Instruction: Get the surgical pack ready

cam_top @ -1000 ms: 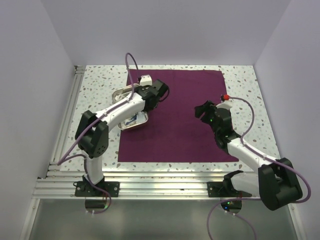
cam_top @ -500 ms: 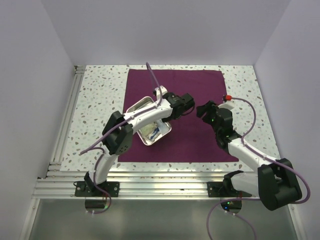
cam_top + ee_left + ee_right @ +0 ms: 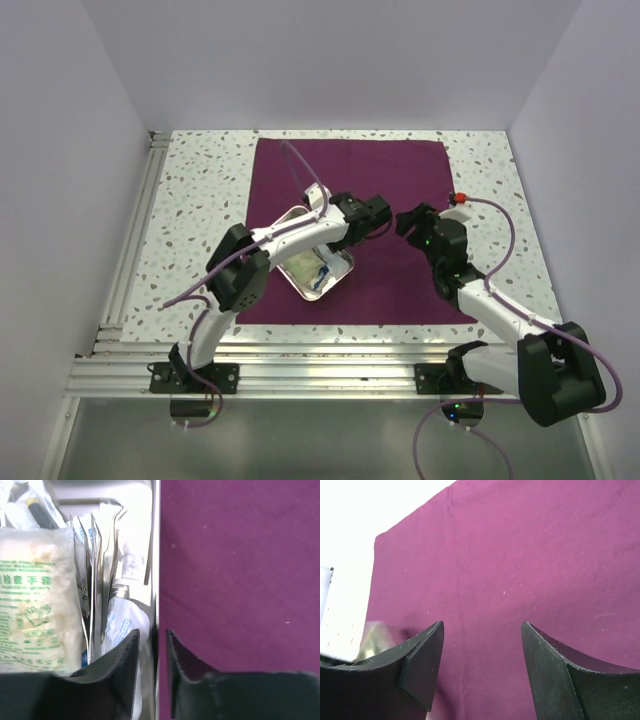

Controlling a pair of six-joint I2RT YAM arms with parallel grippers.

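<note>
The deep purple cloth [image 3: 400, 180] lies flat and spread on the speckled table. A shiny steel tray [image 3: 338, 283] with white sachets [image 3: 30, 595] in it sits on the cloth's left-centre part, turned diagonally. My left gripper [image 3: 345, 238] is opening at the tray's right rim [image 3: 155, 555]: in the left wrist view one finger is inside the tray and the other is outside over the cloth [image 3: 240, 570], with the gripper [image 3: 152, 637] releasing the wall. My right gripper [image 3: 405, 222] is open and empty just right of the left one, hovering over the cloth [image 3: 520, 555], as the right wrist view [image 3: 482, 630] shows.
The speckled table [image 3: 190, 190] shows on both sides of the cloth. An aluminium rail frame [image 3: 300, 365] runs along the near edge, and another rail [image 3: 140, 220] runs up the left side. Lilac walls close in the left, back and right.
My left gripper has dragged the tray from the cloth's left edge rightward and nearer, fully onto the cloth, turning it. The right arm has barely moved.
</note>
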